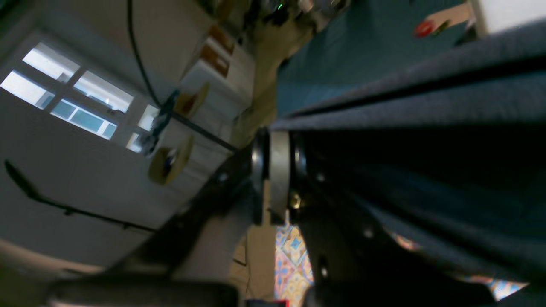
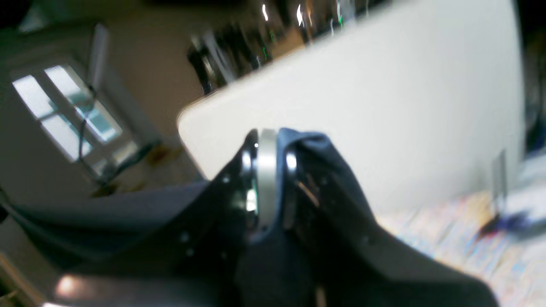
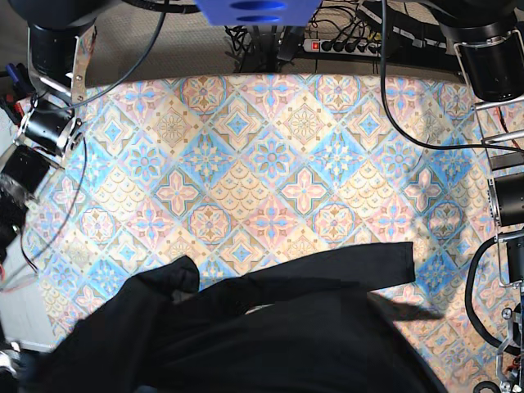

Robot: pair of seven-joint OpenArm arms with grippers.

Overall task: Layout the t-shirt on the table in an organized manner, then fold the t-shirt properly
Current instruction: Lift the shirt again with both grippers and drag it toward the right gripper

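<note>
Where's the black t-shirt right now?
In the base view the t-shirt fills the bottom of the picture, over the near edge of the patterned table; both wrist views show its cloth pinched in the grippers.

Patterned table (image 3: pixel 270 164), black t-shirt (image 3: pixel 270 336) seemingly partly resting

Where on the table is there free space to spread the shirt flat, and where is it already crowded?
The table is bare across its far and middle parts, from the power strip edge down to the t-shirt, between the two arms. The near edge is crowded: the bunched black t-shirt covers it, leaving only a small bare patch at the near right corner.
</note>
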